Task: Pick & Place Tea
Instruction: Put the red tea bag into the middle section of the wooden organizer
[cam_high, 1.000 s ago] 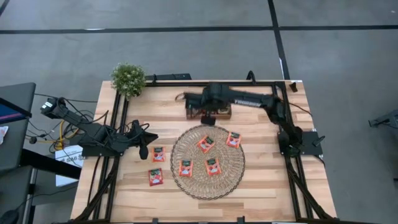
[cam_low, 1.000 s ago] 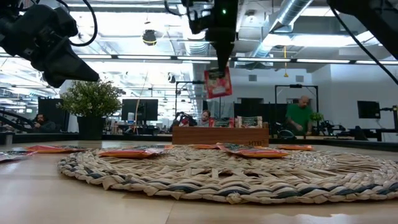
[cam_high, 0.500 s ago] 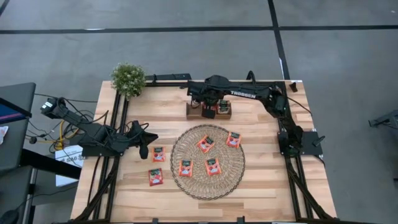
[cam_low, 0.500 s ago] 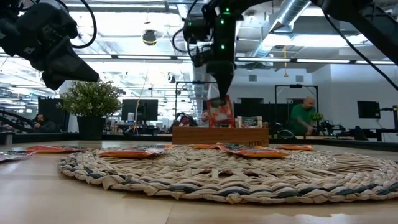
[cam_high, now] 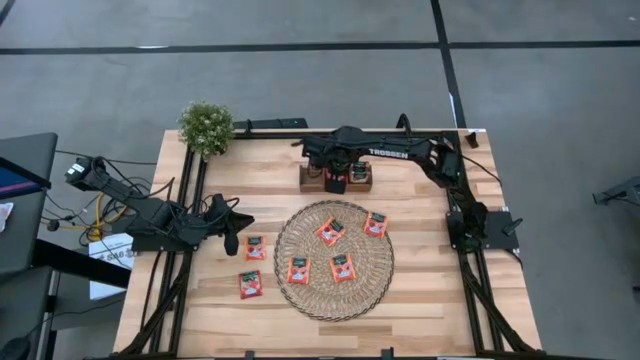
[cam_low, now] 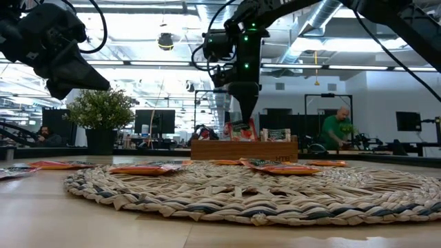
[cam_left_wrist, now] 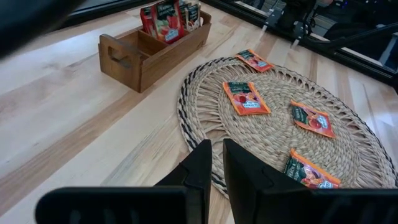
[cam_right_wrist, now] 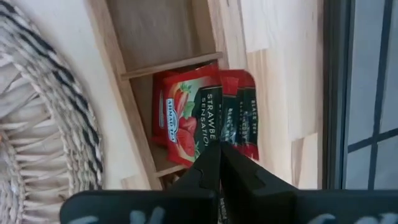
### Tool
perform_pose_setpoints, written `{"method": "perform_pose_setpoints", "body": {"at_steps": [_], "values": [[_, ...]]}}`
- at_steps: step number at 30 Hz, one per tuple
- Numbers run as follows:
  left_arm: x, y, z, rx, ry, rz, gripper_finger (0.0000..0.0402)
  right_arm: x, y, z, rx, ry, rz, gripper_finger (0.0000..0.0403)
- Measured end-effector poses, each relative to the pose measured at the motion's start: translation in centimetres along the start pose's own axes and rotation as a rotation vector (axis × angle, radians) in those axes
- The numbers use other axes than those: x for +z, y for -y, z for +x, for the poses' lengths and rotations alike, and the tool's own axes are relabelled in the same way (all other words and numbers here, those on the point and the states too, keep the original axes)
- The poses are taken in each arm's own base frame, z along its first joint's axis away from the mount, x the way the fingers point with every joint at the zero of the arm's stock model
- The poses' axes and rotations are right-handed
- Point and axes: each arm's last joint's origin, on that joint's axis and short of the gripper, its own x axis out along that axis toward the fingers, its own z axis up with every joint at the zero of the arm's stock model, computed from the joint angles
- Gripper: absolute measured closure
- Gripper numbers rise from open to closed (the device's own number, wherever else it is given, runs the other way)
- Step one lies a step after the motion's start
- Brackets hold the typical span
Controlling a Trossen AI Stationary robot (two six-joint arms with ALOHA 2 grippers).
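1. Right wrist view shows you the right gripper (cam_right_wrist: pixel 219 163) with its jaws pressed together on the top edge of a red tea sachet (cam_right_wrist: pixel 186 121), which stands upright in the middle compartment of the wooden tray (cam_right_wrist: pixel 109 43).
2. Just behind that sachet, in the same compartment, you see more sachets (cam_right_wrist: pixel 242 115) standing against it.
3. Beside the tray, on the side away from the jaws' grip, the round straw mat (cam_high: pixel 334 260) carries four flat sachets (cam_high: pixel 330 231).
4. Beyond the mat's left edge, two more sachets (cam_high: pixel 253 248) lie on the table (cam_high: pixel 420 300).
5. Your left gripper (cam_left_wrist: pixel 214 163) hovers near that edge of the mat, jaws nearly together with a thin gap, holding nothing.
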Motion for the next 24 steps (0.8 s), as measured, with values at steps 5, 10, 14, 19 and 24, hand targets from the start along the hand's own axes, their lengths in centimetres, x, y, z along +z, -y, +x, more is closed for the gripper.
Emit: {"method": "perform_pose_setpoints", "body": {"at_steps": [5, 10, 14, 19, 24], "values": [[0.0, 0.0, 0.0, 0.000, 0.000, 0.000, 0.0369, 0.1, 0.2, 0.0, -0.001, 0.010, 0.014, 0.0403], [0.0, 0.0, 0.0, 0.000, 0.000, 0.000, 0.0369, 0.0, 0.8, 0.2, 0.031, 0.015, 0.042, 0.0403], [0.0, 0.0, 0.0, 0.000, 0.000, 0.000, 0.0369, -0.1, 1.1, 0.3, 0.031, 0.011, 0.050, 0.0403], [0.0, 0.0, 0.0, 0.000, 0.000, 0.000, 0.0369, -0.2, 1.2, 0.3, 0.031, 0.007, 0.050, 0.0403], [0.0, 0.0, 0.0, 0.000, 0.000, 0.000, 0.0369, -0.1, 1.1, 0.8, 0.029, 0.021, 0.062, 0.0403]]}}
